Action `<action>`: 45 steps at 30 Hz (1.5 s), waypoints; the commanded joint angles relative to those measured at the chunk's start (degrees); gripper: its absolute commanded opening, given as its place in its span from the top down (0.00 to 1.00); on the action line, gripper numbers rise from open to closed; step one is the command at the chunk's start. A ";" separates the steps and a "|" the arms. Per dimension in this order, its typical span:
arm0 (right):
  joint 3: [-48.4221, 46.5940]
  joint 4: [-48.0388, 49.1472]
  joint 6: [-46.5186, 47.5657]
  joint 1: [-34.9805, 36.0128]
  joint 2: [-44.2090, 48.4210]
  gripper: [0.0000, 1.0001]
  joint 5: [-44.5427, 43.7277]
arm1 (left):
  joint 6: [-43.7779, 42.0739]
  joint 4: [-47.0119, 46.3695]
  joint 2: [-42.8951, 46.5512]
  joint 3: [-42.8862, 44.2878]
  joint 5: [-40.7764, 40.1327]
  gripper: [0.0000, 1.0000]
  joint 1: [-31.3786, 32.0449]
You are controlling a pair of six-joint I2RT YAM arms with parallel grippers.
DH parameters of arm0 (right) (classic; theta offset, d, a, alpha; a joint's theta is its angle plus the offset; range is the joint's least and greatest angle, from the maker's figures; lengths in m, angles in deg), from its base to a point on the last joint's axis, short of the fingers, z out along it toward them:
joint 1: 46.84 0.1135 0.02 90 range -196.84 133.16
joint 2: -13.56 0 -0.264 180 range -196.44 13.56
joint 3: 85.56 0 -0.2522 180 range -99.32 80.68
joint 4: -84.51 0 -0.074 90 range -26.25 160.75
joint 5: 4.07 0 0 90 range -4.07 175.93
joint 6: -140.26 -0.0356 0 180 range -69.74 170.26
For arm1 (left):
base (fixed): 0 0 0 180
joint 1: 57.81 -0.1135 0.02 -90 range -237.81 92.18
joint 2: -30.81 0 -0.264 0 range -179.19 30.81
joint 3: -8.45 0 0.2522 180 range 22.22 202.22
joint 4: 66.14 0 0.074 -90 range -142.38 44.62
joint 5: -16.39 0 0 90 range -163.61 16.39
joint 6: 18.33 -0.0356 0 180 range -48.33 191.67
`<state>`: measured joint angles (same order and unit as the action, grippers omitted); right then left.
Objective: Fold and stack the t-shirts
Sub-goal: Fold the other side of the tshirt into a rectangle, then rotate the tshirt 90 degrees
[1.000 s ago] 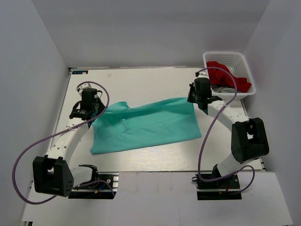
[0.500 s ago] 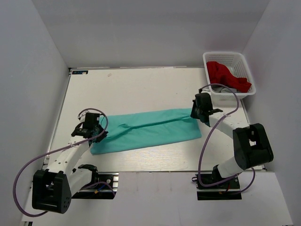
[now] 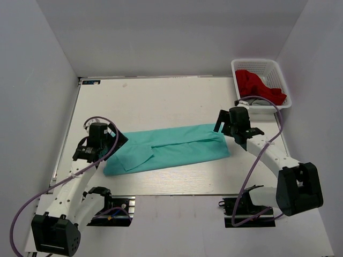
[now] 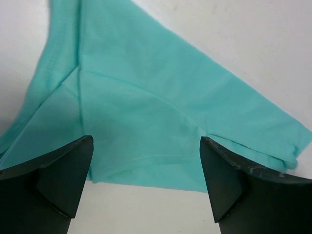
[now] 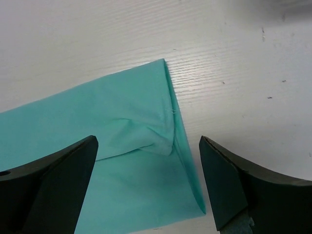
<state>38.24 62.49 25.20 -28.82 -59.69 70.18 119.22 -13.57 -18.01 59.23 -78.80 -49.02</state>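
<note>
Left hand [image 4: 145, 140] and right hand [image 5: 147, 139] both gape wide, holding nothing. The teal shirt [image 3: 171, 147] lies on the surface [image 3: 161, 101] between them, an end under each. It looks like light, floppy cloth, so I'd pinch the corners. The red shirt [image 3: 257, 85] sits in the basket [image 3: 257, 63] past the right hand.

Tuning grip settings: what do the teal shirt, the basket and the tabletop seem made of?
Teal shirt: soft matte cloth, creased, stitched seam. Basket: probably white plastic, rigid lattice walls. Tabletop: white, faintly grained, maybe painted wood or laminate.
</note>
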 commanded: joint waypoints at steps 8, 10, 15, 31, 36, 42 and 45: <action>-1.85 13.17 4.06 0.61 -4.68 0.10 23.90 | -4.83 -14.45 -18.47 0.43 8.89 0.00 0.17; -4.05 13.00 3.36 0.96 -8.82 0.10 25.32 | -4.83 -14.99 -22.35 0.43 8.88 0.00 0.17; -5.20 12.39 2.04 1.14 -18.83 0.10 24.55 | -2.21 -17.35 -34.57 4.38 4.58 0.00 0.17; 7.38 -1.32 4.65 24.07 -11.56 0.10 36.31 | -4.13 -9.08 -107.12 97.32 17.58 0.00 4.54; 6.84 -1.34 12.83 33.56 -14.45 0.10 46.41 | 1.83 -32.70 -109.83 96.51 22.15 0.00 8.86; 5.08 1.48 12.76 36.82 -16.13 0.10 44.66 | 3.77 -33.18 -115.27 103.62 16.89 0.00 11.42; 4.99 2.54 11.88 37.52 -13.34 0.10 39.95 | 3.78 -36.34 -114.57 101.68 17.92 0.00 11.42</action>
<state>41.76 71.17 37.20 7.20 -73.42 112.82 122.17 -51.52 -131.01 163.18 -60.13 -35.77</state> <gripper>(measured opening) 0.903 0.997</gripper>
